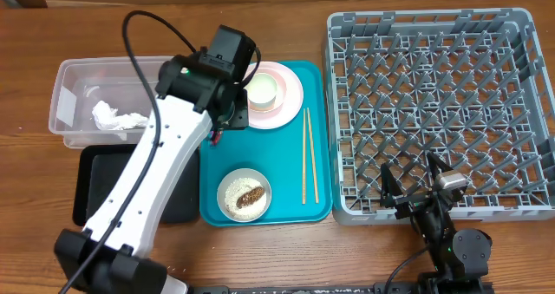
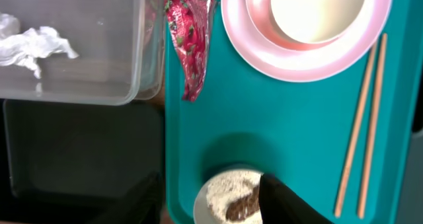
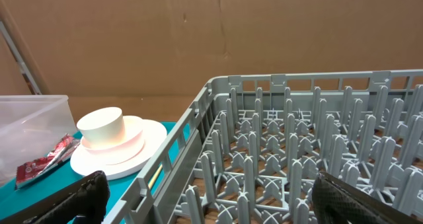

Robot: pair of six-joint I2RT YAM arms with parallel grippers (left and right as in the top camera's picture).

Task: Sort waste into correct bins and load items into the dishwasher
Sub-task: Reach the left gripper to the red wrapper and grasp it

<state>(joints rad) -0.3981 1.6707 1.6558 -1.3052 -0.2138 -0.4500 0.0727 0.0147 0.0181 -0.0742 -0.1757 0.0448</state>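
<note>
Clearly, the red foil wrapper (image 2: 188, 42) lies loose on the teal tray (image 2: 291, 138), just beside the clear tub (image 2: 151, 49), its long axis along the tub wall, right below the left gripper (image 1: 217, 129), which is about half open, while the wide-open right gripper (image 3: 211, 197) is well apart, at the dish rack (image 3: 297, 138).

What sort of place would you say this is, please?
Probably a lab mock-up of a dish-clearing station: a wooden table carries a grey dish rack and a teal tray, with a cardboard wall behind.
</note>
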